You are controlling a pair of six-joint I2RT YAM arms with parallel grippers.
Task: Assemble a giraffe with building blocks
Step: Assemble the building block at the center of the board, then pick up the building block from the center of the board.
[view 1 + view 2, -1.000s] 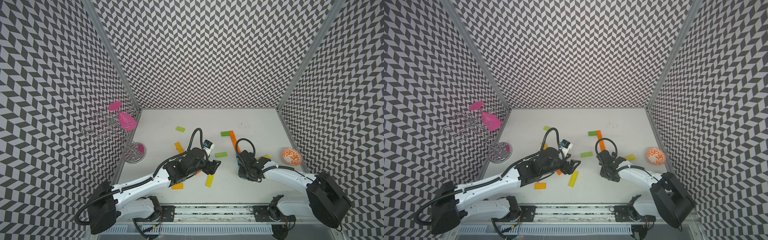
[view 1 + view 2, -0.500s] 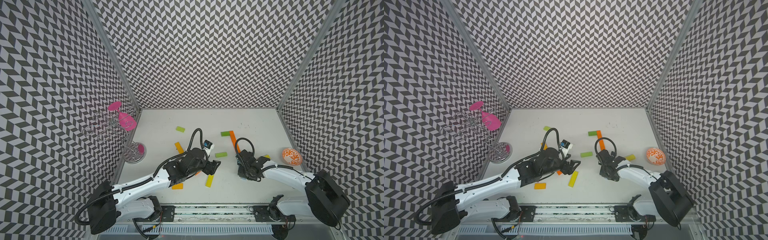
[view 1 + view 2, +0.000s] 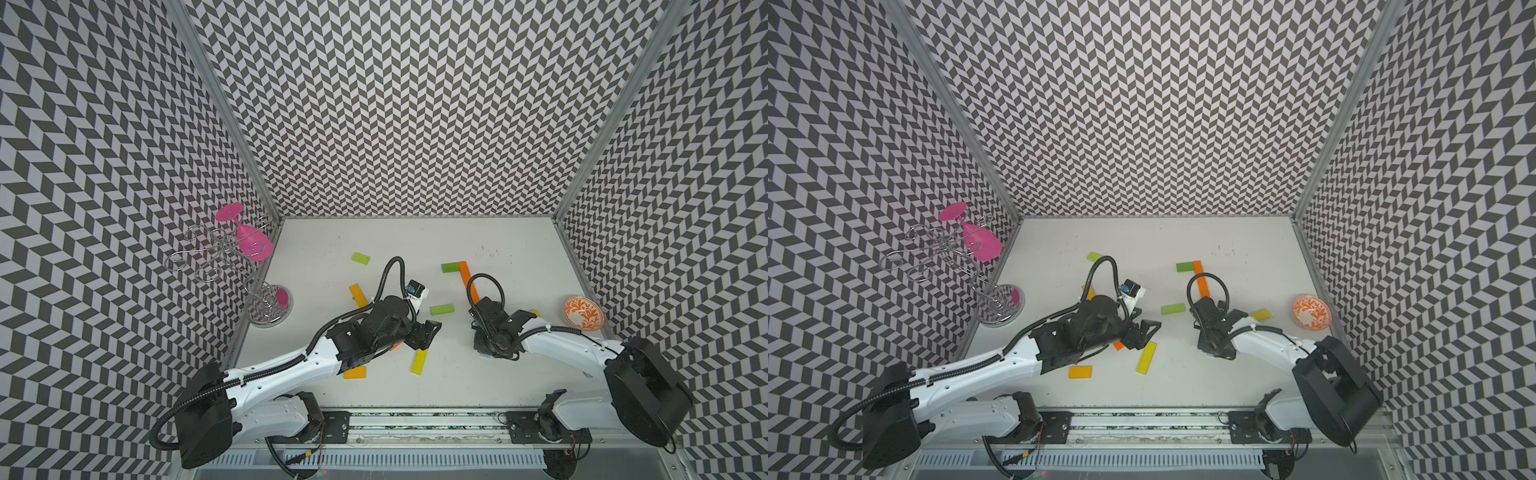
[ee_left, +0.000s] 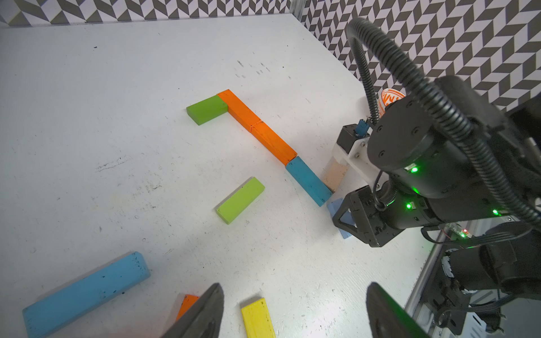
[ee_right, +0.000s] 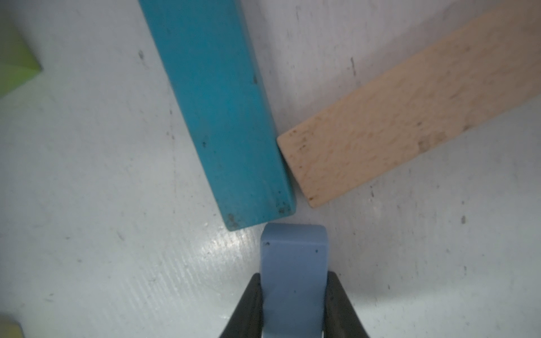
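**Your right gripper (image 5: 293, 295) pinches the pale blue block (image 5: 293, 254)**

The jaws press both its sides, and its free end sits just beside the teal block (image 5: 222, 117) and the bare wooden block (image 5: 395, 117). Your left gripper (image 4: 292, 310) hangs wide open, nothing between its jaws, near the yellow block (image 4: 257, 319).

Black-and-white chevron walls (image 3: 415, 104), white table (image 3: 457, 386), teal block (image 5: 219, 117), pale-blue block (image 5: 292, 263), tan block (image 5: 409, 117); orange-and-white patterned bowl (image 3: 583, 313), pink glass (image 3: 252, 246)
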